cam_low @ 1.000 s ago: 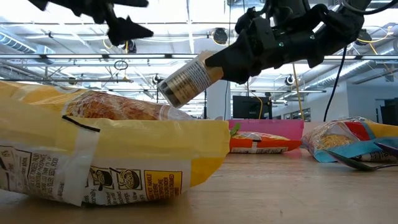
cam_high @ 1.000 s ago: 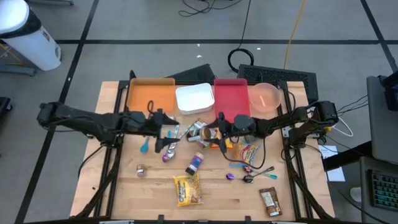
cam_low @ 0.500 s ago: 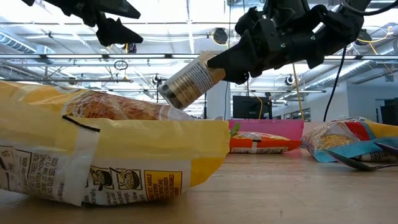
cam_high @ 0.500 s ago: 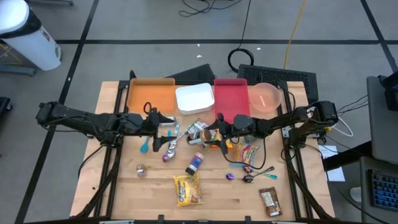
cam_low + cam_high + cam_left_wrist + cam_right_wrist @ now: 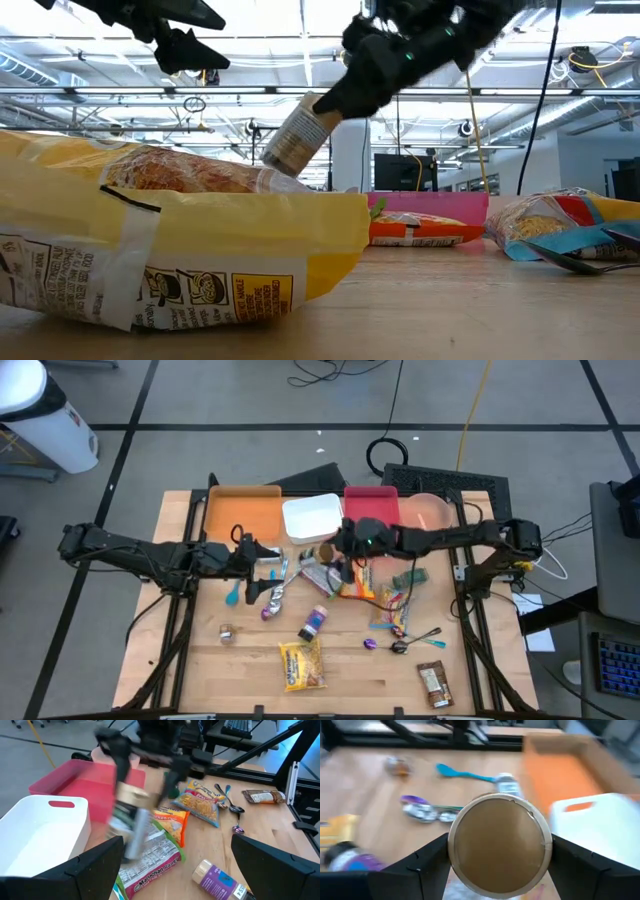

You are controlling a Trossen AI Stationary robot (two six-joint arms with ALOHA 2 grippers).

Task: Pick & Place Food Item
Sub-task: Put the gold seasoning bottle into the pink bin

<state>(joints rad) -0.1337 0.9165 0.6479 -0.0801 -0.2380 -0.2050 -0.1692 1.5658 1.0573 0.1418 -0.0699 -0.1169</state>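
On my overhead feed, left of centre, my left gripper [image 5: 268,567] hangs with its fingers spread wide and nothing between them. Beside it to the right sits the white bin [image 5: 312,518] at upper centre. Just below the bin's lower right corner, my right gripper [image 5: 333,552] is clamped on a round canister [image 5: 325,550]; in the low feed the canister [image 5: 296,135] is off the table, tilted, though blurred.

Around the white bin [image 5: 312,518], you find packets [image 5: 318,575] crowding its near side and the left gripper [image 5: 262,572] flanking them; the right gripper [image 5: 335,552], clamped on a can [image 5: 324,550], hangs just off its near corner. Bare wood [image 5: 215,660] lies well nearer you.
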